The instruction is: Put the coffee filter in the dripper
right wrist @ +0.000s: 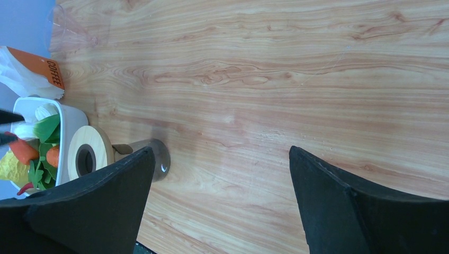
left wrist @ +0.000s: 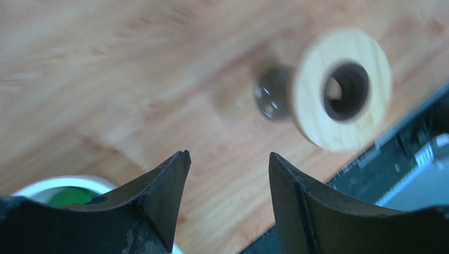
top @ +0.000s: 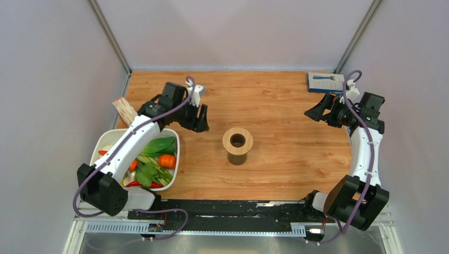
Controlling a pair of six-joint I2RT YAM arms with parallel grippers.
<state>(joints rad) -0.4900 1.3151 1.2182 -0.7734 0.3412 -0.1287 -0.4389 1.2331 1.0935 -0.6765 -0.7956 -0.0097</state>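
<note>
Left gripper (left wrist: 227, 159) parted moderately, empty, near dripper (top: 238, 141) at middle of counter (top: 286, 106). Right gripper (right wrist: 222, 151) spread wide, empty, well right of it. Coffee filter (right wrist: 18, 82) in orange-labelled pack beside vegetable bowl (top: 177, 159), far left.

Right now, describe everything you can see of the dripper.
The dripper stands upright near the middle of the wooden table. Its top face is a flat, round, tan ring, wood by the look, with a dark round centre hole; nothing shows in the hole. Below the ring is a narrower, dark-tinted glassy body that rests on the table. Whether that body is part of the dripper or a separate cup under it, I cannot tell. Nothing else touches it.
</note>
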